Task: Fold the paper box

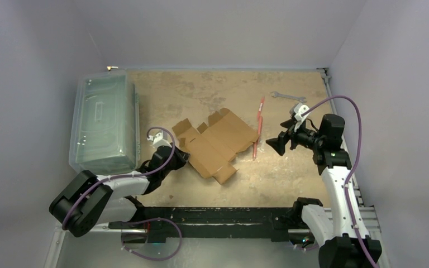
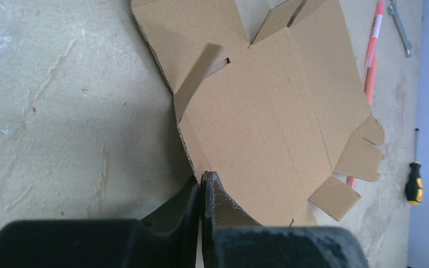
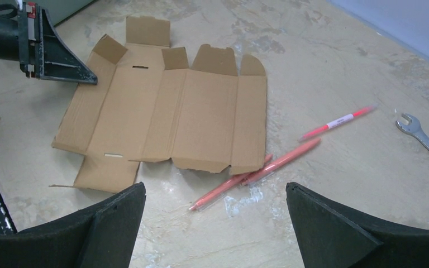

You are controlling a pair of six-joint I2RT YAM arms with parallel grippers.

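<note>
The left gripper (image 2: 203, 178) pinches the box (image 2: 268, 111) at its edge. The right gripper (image 3: 215, 192) is wide open, holding nothing.

Table (image 1: 212, 89): mottled tan top, scuffed pale in patches. Paper box (image 1: 215, 145) lay at centre frame as an unfolded brown sheet, flaps spread, mostly flat on the surface. Red pens (image 1: 260, 114) lay just right of the sheet. Silver wrench (image 1: 287, 96) sat upper right, apart from the pens. Clear plastic bin (image 1: 103, 123) stood at left. Screwdriver (image 2: 414, 181) with black-and-yellow handle lay at the right edge of the left wrist view.
</note>
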